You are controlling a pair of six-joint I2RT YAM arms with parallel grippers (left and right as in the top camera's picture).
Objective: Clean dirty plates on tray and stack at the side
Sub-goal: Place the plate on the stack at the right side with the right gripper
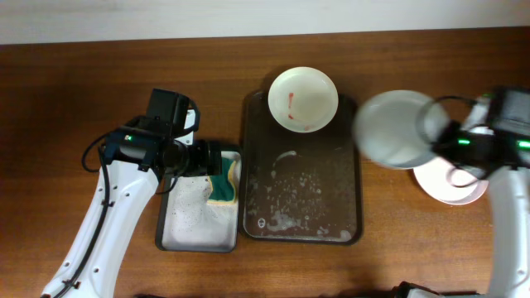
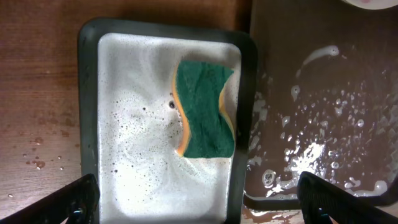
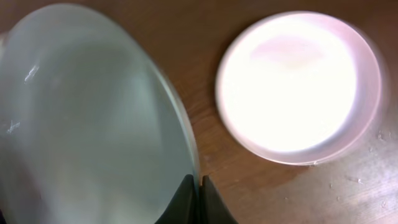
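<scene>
The dark brown tray [image 1: 302,207] lies mid-table, wet with suds, and also shows in the left wrist view [image 2: 323,112]. A white plate with red streaks [image 1: 302,99] rests on its far end. My right gripper [image 3: 199,193] is shut on the rim of a second plate [image 3: 87,118], held in the air right of the tray [image 1: 397,128]. A third white plate [image 3: 298,84] lies on the table below and to the right [image 1: 451,186]. My left gripper [image 2: 199,199] is open and empty over the grey sponge tray [image 2: 155,180].
The light grey tray [image 1: 199,219] holds foamy water and a green and yellow sponge [image 2: 205,109], left of the brown tray. Bare wooden table [image 1: 66,99] lies around both trays.
</scene>
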